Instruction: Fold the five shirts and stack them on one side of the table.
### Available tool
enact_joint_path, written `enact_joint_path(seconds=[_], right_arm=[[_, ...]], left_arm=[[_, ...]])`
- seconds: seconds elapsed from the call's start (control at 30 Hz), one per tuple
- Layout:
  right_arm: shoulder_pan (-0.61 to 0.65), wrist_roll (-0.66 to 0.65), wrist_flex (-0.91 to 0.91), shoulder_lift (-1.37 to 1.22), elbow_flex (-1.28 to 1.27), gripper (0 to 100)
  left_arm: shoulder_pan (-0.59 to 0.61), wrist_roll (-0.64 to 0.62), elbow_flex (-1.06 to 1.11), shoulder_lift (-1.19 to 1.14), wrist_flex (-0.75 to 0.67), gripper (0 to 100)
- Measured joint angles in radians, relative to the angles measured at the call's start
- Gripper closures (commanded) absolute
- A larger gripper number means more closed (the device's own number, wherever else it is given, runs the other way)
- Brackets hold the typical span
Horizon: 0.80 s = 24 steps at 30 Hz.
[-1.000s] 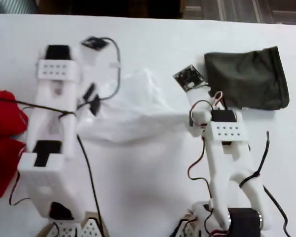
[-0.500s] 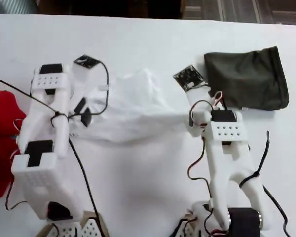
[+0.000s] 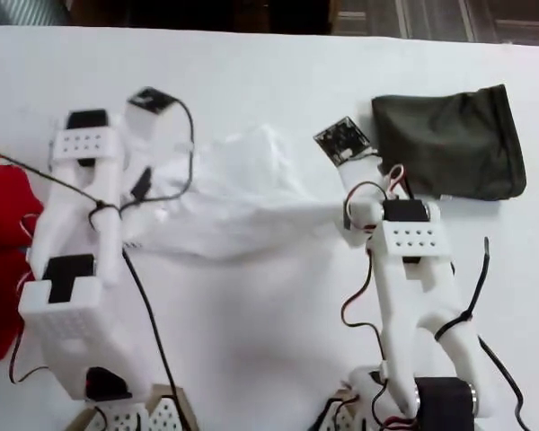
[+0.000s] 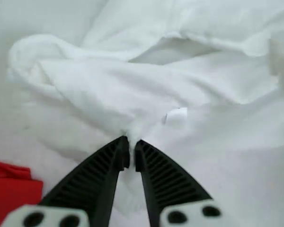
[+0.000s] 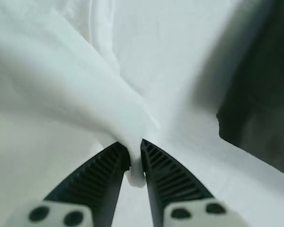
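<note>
Your left tool [image 4: 130,152], clamped on the white shirt [image 3: 251,202], now sits farther from your right tool [image 5: 135,158], also clamped on it; the shirt looks stretched for folding.

Two white arms [image 3: 72,314] [image 3: 413,238], one white shirt [image 3: 251,202], one dark green folded shirt [image 3: 449,144], one red cloth heap [image 3: 4,224]

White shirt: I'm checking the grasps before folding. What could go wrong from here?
The left gripper and right gripper each pinch only a small bit of white shirt, so either could slip. The shirt lies bunched between them and may fold creased. The dark shirt near the right gripper might get nudged.
</note>
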<state>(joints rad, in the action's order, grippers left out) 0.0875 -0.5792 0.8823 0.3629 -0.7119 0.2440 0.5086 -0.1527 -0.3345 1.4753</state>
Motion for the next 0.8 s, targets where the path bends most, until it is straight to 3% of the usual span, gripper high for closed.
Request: enact_joint_path(seconds=[0.27,0.4,0.6,0.8], right_arm=[[-0.014,0.084,-0.091,-0.002,0.064,97.8],[-0.049,0.091,-0.035,-0.002,0.199,97.8],[-0.066,0.091,0.226,-0.002,0.46,97.8],[-0.072,0.091,0.519,-0.002,0.589,97.8]], left_arm=[[0.029,0.0,-0.367,0.0,0.261,97],[0.029,-0.014,-0.463,0.026,0.293,97],[0.012,-0.055,-0.393,0.167,0.295,97],[-0.055,-0.057,-0.063,0.445,0.295,97]])
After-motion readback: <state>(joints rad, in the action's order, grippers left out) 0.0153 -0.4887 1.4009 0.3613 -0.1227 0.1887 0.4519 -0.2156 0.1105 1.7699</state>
